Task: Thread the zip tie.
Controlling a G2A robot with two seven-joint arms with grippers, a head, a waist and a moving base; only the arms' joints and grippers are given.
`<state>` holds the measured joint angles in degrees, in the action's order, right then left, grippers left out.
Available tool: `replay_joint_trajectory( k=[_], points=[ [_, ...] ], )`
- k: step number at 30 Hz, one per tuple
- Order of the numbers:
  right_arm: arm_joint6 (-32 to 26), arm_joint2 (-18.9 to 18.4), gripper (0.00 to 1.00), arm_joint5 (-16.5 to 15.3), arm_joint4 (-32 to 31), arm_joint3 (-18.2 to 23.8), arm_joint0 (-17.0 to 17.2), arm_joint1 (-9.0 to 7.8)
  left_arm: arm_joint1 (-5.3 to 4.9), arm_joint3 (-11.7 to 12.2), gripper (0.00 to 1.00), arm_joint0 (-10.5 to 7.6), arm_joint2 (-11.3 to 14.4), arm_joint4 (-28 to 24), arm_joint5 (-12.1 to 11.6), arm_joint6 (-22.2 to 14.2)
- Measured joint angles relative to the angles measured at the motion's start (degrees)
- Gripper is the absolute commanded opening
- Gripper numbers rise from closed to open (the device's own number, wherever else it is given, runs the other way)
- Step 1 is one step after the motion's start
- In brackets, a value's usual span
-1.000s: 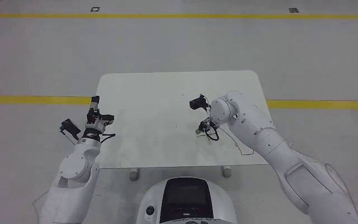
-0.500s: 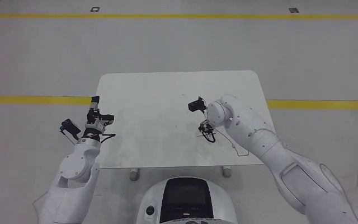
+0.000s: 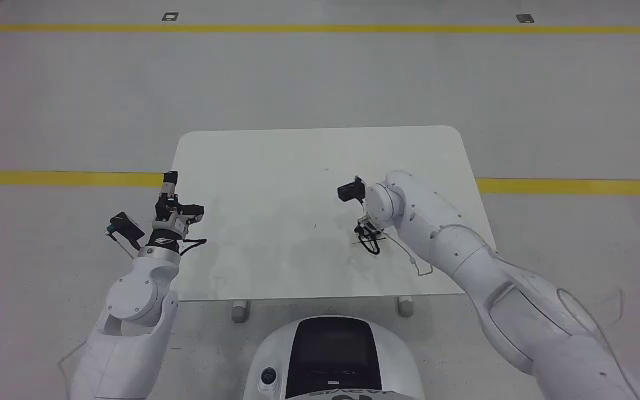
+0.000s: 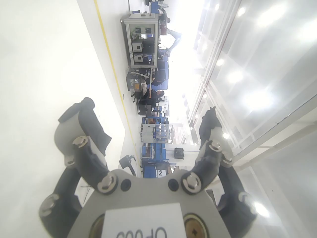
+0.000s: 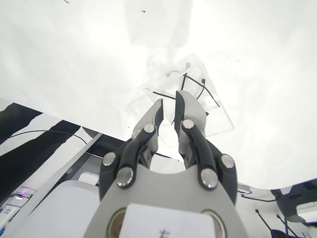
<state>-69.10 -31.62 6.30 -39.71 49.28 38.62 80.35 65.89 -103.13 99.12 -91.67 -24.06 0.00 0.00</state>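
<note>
In the top view your right gripper [image 3: 367,231] is hanging over the ties [image 3: 374,243] toward the table's [image 3: 270,180] right side, while the left gripper [image 3: 178,198] is sitting at the left edge, well apart

In the left wrist view its fingers are standing wide apart, empty

In the right wrist view the fingers [image 5: 180,105] are sitting narrowly apart, clamping nothing, just above a clear tray [image 5: 223,122] of tangled black ties. Closing here, you are risking pinching two strands at once, or dragging the loose tray along

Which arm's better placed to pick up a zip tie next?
Right. Its claw hangs directly over the zip ties in the clear tray, jaws slightly apart. The left claw sits open at the table's left edge, aimed away from it.
</note>
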Motion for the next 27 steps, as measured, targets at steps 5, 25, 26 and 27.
replay_joint_trajectory(
  k=[5, 25, 26, 27],
  points=[
    [1.21, 0.73, 0.14, 0.51, 0.22, -2.99, -0.58, 1.32, 0.0, 0.0, 1.0, 0.0, 0.0, 0.0, 0.0, 0.0],
    [5.16, 1.48, 0.18, 2.1, -1.01, -10.91, -1.52, 4.84, 0.0, 0.0, 1.0, 0.0, 0.0, 0.0, 0.0, 0.0],
    [5.19, 1.45, 0.18, 2.05, -1.03, -11.15, -1.54, 4.94, 0.0, 0.0, 1.0, 0.0, 0.0, 0.0, 0.0, 0.0],
    [5.22, 1.42, 0.18, 1.97, -1.05, -11.47, -1.56, 5.08, 0.0, 0.0, 1.0, 0.0, 0.0, 0.0, 0.0, 0.0]
  ],
)
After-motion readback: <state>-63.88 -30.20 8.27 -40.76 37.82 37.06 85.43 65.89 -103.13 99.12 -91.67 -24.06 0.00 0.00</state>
